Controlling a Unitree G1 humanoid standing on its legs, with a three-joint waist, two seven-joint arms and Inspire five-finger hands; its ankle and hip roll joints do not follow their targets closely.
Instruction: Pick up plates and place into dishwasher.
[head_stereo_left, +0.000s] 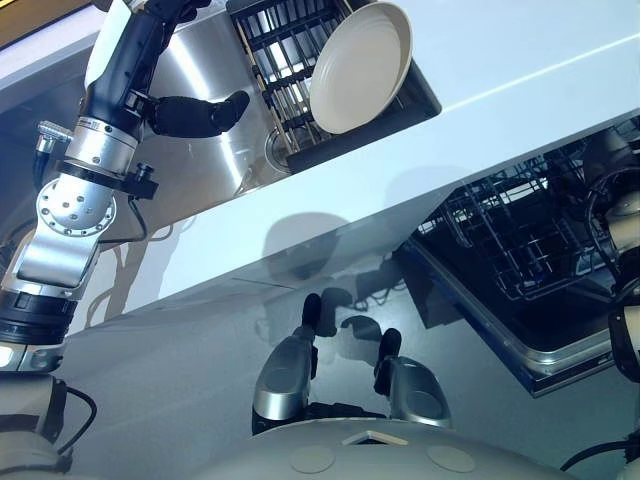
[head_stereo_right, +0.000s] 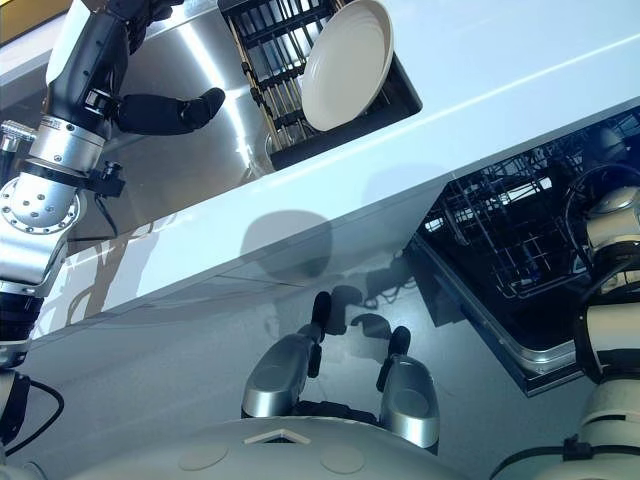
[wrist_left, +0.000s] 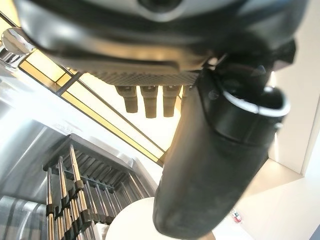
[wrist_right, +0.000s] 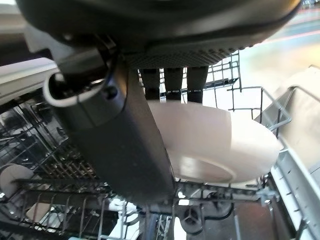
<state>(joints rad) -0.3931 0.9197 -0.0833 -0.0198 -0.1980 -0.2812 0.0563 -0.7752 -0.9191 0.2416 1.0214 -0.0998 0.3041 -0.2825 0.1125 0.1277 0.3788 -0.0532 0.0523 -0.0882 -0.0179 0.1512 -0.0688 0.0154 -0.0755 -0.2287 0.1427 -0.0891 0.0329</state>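
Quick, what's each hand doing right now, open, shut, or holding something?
Left hand: open, holding nothing, over the steel sink.
Right hand: shut on a white round plate, above the dishwasher's wire rack.

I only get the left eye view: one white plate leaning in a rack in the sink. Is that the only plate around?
Observer: No. The right wrist view shows a second white plate pinched in the right hand.
Operator: Where is it?
Observer: Over the dishwasher rack, whose wires show below and behind it.
Operator: And the left hand's fingers?
Observer: Its wrist view shows the left hand open, holding nothing, above the sink rack.
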